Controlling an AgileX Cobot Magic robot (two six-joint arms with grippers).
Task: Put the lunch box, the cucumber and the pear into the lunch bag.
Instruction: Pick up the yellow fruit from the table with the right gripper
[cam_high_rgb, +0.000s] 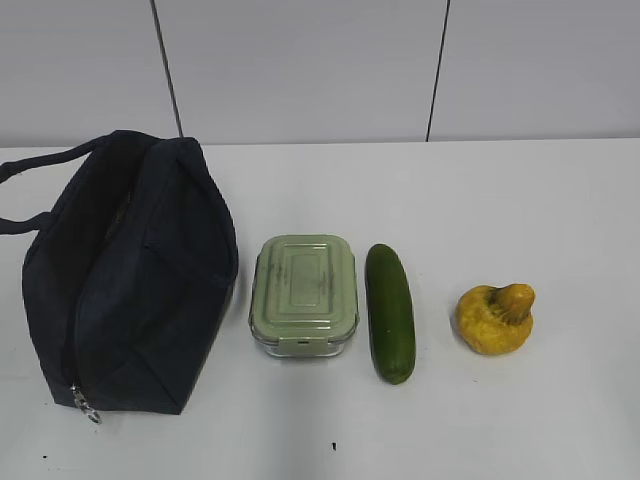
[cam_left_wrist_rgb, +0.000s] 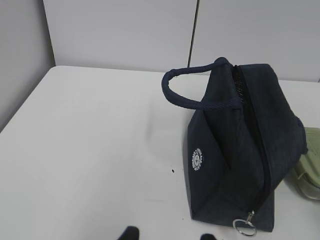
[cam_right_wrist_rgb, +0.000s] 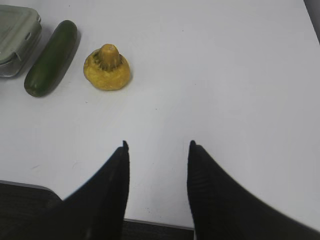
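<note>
The navy lunch bag (cam_high_rgb: 130, 275) lies on the left of the white table, its zipper closed, with a metal ring pull (cam_high_rgb: 88, 408) at its near end. The lunch box (cam_high_rgb: 303, 293) with a sage-green lid sits right of it, then the dark green cucumber (cam_high_rgb: 390, 311), then the yellow pear (cam_high_rgb: 496, 318). The left wrist view shows the bag (cam_left_wrist_rgb: 240, 150) and only the tips of my left gripper (cam_left_wrist_rgb: 169, 235), set apart and empty, near the table's front. My right gripper (cam_right_wrist_rgb: 157, 147) is open and empty, well short of the pear (cam_right_wrist_rgb: 107, 68) and cucumber (cam_right_wrist_rgb: 51, 58).
The white table (cam_high_rgb: 500, 200) ends at a grey panelled wall behind. The table's front edge shows under my right gripper (cam_right_wrist_rgb: 150, 222). The lunch box corner shows at the right edge of the left wrist view (cam_left_wrist_rgb: 310, 167) and at the top left of the right wrist view (cam_right_wrist_rgb: 15, 37).
</note>
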